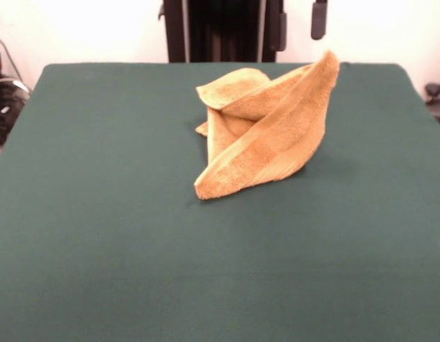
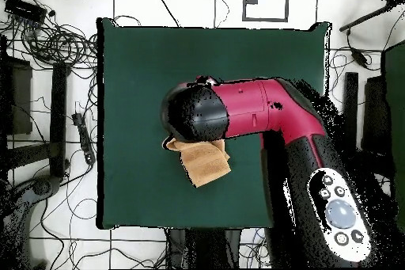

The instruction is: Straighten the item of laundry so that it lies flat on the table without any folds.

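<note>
The towel (image 1: 266,132) sits on the far half of your green worktop (image 1: 99,235), right of centre in the front view, bunched and folded, with one corner drawn up into a peak near the far edge. Your fingers are open and empty, though from overhead the red and black arm (image 2: 237,112) covers them and part of the towel (image 2: 207,164).

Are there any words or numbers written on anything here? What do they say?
None can be read.
Crumpled orange-yellow terry towel: no writing shows.
Dark green cloth-topped table: plain.
Red and black robot arm: round buttons on its grey panel, but any marks there are too small to read.
</note>
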Tool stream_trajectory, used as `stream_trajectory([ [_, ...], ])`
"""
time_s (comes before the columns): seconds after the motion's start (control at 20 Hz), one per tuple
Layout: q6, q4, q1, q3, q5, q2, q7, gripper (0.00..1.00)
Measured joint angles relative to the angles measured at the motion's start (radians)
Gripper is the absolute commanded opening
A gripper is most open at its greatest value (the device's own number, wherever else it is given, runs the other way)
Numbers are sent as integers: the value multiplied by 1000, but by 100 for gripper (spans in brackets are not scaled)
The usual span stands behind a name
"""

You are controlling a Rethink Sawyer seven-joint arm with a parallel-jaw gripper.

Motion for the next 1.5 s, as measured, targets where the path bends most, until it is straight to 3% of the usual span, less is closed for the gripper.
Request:
stream_trajectory([
  [1.0,-3,-44,-6,2,-38,51,0,100],
  [1.5,-124,-63,14,2,-91,139,0,100],
])
